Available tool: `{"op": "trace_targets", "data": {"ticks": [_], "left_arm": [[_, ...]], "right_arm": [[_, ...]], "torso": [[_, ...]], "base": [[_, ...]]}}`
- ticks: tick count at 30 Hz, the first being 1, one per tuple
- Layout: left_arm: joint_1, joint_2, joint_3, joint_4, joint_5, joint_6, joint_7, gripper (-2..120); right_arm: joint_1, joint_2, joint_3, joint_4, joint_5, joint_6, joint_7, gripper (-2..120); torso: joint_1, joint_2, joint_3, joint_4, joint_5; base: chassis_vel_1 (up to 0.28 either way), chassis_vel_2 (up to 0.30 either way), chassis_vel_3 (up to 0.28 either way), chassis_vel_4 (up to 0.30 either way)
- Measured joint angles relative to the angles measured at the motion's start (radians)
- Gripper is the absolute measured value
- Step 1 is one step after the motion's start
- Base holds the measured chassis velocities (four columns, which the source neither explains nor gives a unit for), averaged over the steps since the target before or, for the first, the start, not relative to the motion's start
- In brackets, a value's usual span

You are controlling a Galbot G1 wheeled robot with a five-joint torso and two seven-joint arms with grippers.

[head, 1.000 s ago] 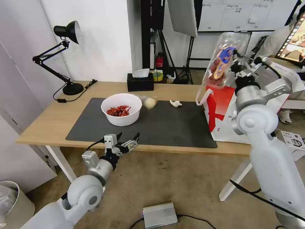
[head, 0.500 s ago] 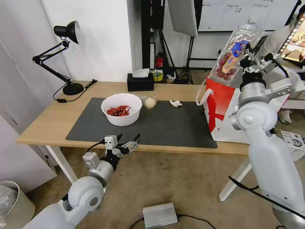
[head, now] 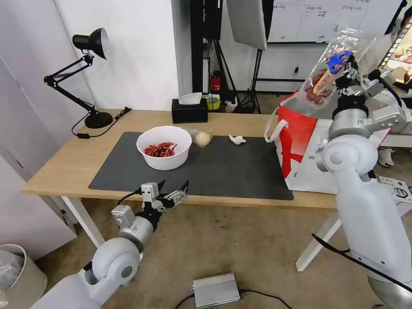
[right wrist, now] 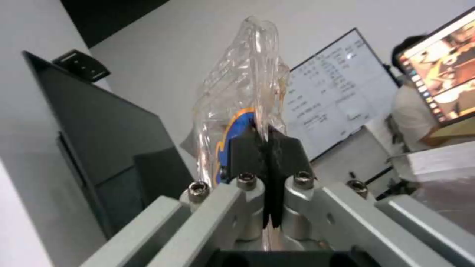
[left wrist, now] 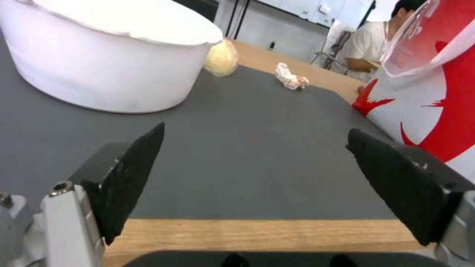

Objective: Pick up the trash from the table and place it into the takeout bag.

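The right tool [head: 343,73], at upper right of the head frame, pinches the clear bag [head: 328,73] above the shopping bag [head: 300,141]; its jaws clamp the plastic. This looks like the drop step: next it likely must lower over the opening, then release. The bowl [head: 164,147], bun [head: 202,138] and tissue [head: 237,139] wait mid-frame on the worktop [head: 64,163]. The left tool [head: 171,193] hangs wide at lower left

I can read no text: the writing on the whiteboard [head: 330,19] and the blue label on the clear plastic bag [head: 330,71] are illegible.
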Motion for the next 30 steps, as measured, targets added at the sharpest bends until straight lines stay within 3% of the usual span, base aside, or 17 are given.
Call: {"op": "trace_targets", "data": {"ticks": [19, 30], "left_arm": [[0.015, 0.013, -0.010, -0.022, 0.008, -0.001, -0.003, 100], [0.015, 0.021, -0.013, -0.023, 0.005, -0.001, -0.004, 100]], "right_arm": [[-0.031, 0.006, 0.010, -0.013, -0.054, -0.059, 0.048, 0], [-0.044, 0.006, 0.016, 0.002, -0.016, -0.070, 0.055, 39]], "torso": [[0.000, 0.000, 0.000, 0.0000, -0.0001], [0.000, 0.000, 0.000, 0.0000, -0.0001]], "base": [[0.000, 0.000, 0.000, 0.000], [0.000, 0.000, 0.000, 0.000]]}}
